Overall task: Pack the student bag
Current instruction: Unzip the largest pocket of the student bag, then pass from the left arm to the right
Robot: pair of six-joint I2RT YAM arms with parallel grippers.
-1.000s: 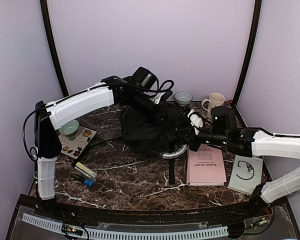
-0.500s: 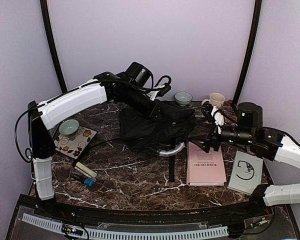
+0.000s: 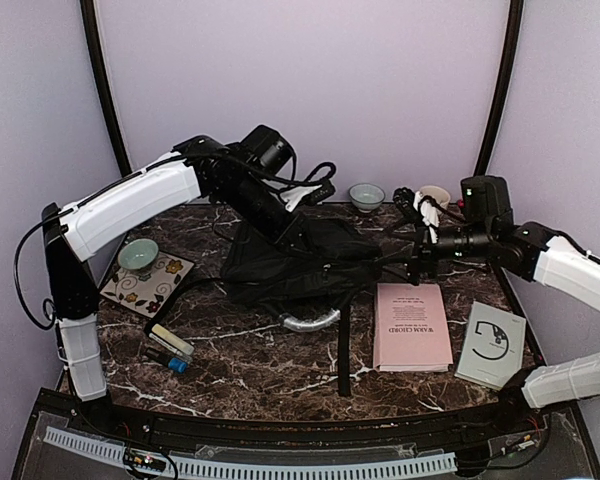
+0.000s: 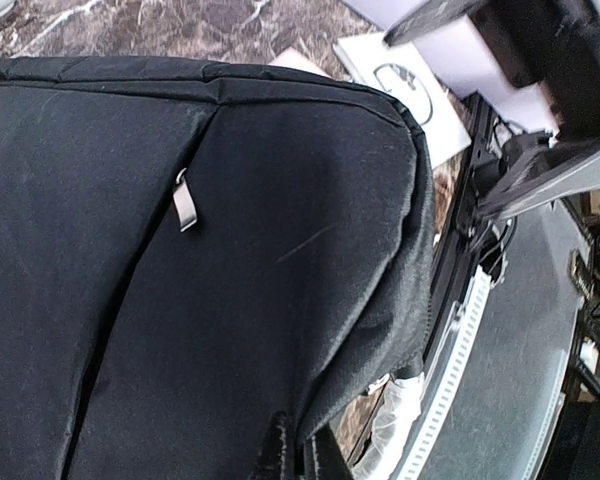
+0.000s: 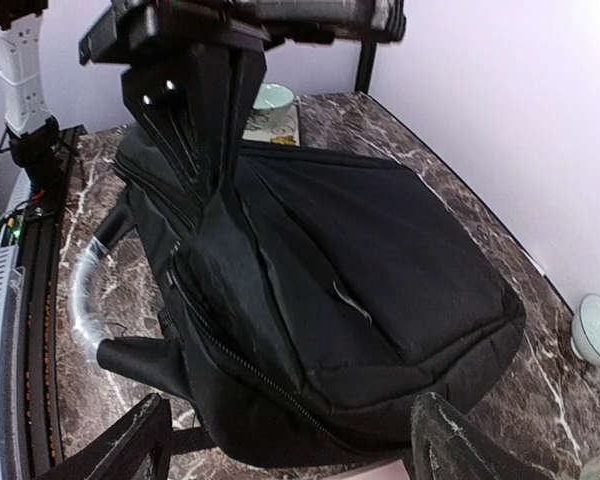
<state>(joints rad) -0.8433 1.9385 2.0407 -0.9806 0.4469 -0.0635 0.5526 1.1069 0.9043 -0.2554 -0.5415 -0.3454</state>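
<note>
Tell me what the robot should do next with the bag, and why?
Probably reach the open right hand to the zipper on the large black fabric backpack: the left hand pinches it, it looks zipped, and the flat pink book lies outside.

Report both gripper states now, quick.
Left gripper: closed, pinching the fabric of the student bag.
Right gripper: open, fingers spread wide in front of the bag, holding nothing.

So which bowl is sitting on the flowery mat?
The left bowl, resting on the mat. The back bowl, beside the mug, sits on bare table.
</note>
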